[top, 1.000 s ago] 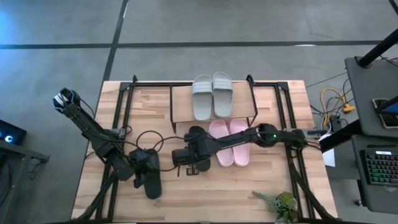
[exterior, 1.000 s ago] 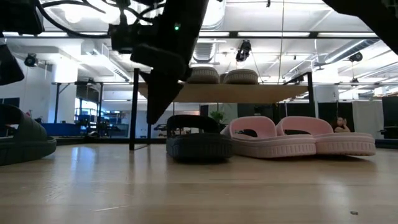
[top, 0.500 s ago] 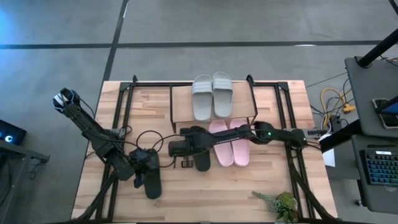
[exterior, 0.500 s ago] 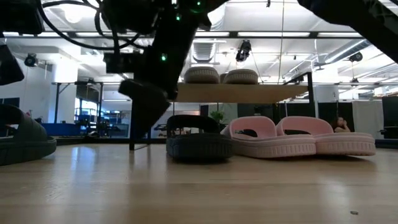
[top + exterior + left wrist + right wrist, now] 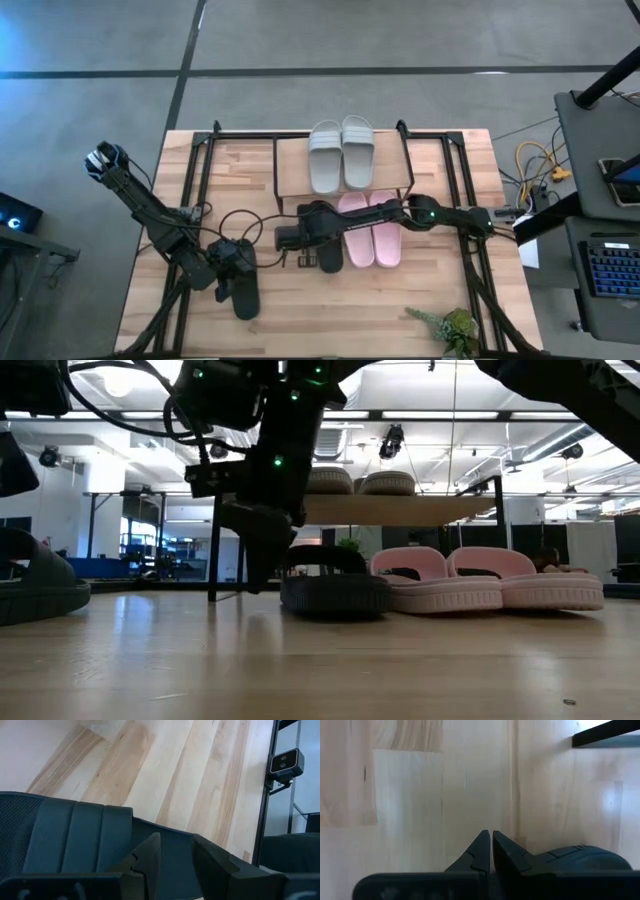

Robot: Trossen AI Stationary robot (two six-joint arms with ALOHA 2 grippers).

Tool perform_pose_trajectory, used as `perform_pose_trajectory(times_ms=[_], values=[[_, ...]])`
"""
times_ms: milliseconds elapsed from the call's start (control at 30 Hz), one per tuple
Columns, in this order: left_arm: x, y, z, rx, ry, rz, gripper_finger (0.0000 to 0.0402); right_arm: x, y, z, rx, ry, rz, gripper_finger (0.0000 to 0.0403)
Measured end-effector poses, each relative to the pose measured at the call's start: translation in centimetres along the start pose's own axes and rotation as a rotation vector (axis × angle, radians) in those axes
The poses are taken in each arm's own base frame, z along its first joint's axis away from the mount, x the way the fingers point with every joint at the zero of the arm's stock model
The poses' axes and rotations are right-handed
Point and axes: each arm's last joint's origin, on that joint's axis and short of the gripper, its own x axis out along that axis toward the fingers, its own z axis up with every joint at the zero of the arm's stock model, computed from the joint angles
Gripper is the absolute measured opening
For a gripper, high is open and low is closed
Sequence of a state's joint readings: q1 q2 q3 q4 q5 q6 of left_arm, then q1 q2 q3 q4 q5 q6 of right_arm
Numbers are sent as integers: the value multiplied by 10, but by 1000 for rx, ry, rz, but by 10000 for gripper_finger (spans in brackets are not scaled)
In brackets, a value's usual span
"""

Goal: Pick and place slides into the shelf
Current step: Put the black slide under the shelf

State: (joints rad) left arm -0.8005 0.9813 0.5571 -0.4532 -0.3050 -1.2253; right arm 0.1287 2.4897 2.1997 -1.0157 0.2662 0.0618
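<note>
One black slide lies sole down next to the pink pair, on the near side of the shelf. My right gripper is shut and stands low at that slide's left side. The grey-green pair rests on the shelf's plank top. The other black slide lies near the table's left front. My left gripper is open right over it, its fingers above the footbed behind the ribbed strap. I cannot tell whether it touches. My right gripper has its shut fingers pointing down at the table. The outer side of one finger stands against the black slide's left side wall. The slide rests flat on the table, its other side against the nearest pink slide.
A black metal frame runs along the table's left, right and far sides. Loose cables lie between the arms. A small plant sits at the near right corner. A camera hangs on the frame. Bare wood lies along the near edge.
My right gripper, shut throughout, came down to the table left of the black slide, then moved toward the table's right. The slide slid a little to the right along the table and closed up against the pink pair. My left arm kept still.
</note>
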Motion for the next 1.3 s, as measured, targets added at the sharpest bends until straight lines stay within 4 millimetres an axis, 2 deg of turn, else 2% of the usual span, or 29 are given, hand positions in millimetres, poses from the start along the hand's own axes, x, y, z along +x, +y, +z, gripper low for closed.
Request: perform_pose_trajectory(times_ms=[233,400,567,767,1000,1133,1300], values=[[0,0,0,0,0,0,95,-24,0,15,16,-94,20,13],[0,-1,-1,0,26,-16,95,-48,-1,29,49,-207,181,13],[-3,-4,-6,21,138,-35,95,-52,-2,30,108,-218,183,13],[-14,-21,5,159,58,185,62,-53,-1,30,105,-221,176,13],[-24,-58,21,435,162,471,3,-53,-2,30,95,-222,159,13],[-14,-70,15,494,207,568,4,-54,-2,30,86,-219,158,13],[-3,-83,-11,428,223,588,4,-55,-2,27,60,-194,151,13]])
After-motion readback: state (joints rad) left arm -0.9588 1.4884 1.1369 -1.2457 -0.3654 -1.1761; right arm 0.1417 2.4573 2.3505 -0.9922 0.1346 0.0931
